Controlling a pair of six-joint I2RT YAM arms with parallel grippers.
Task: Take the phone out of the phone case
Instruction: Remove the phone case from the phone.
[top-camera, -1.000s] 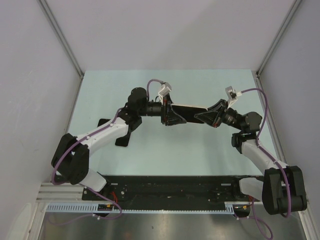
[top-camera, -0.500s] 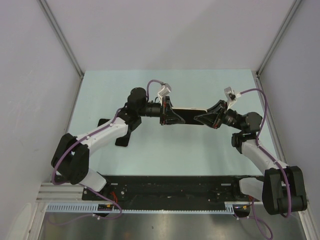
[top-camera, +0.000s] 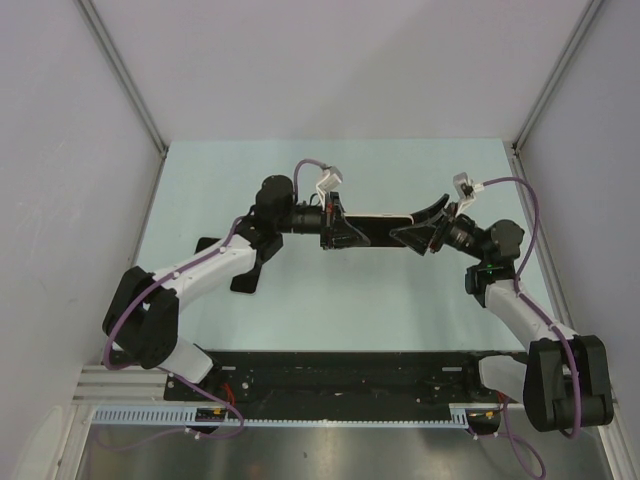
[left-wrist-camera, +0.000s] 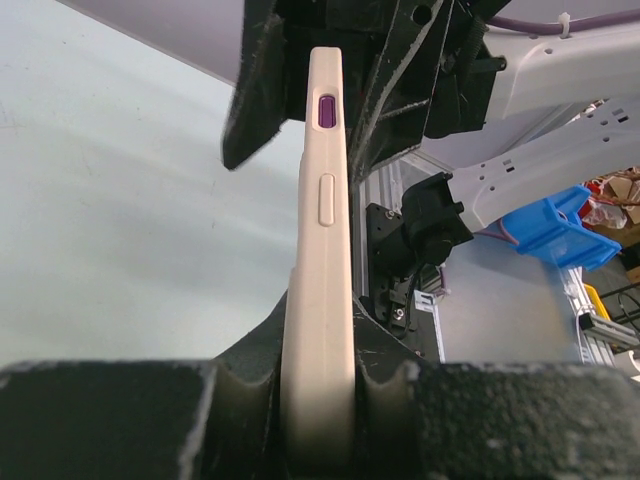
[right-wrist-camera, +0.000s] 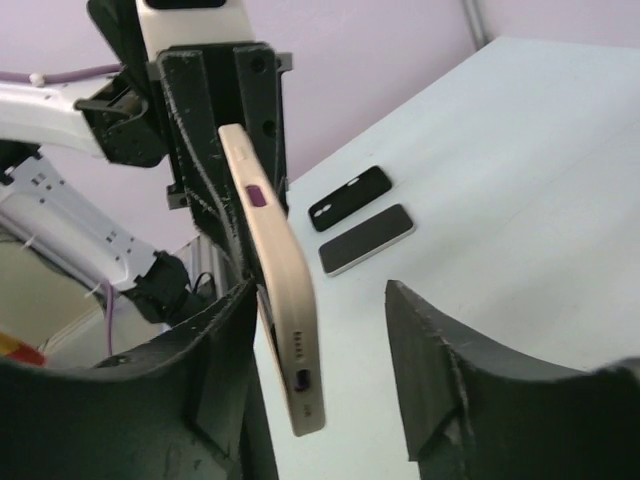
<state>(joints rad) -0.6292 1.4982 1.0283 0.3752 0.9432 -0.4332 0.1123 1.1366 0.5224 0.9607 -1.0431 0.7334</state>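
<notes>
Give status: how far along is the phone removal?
Done: case lifted, clamped in the left gripper. In hand: right gripper open around its free end, not gripping yet. Left: all the extraction; phone seems still inside, showing purple through the case's side cutout.

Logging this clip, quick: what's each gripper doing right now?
Left gripper: closed on the cased phone.
Right gripper: open, jaws around the phone's other end.
</notes>
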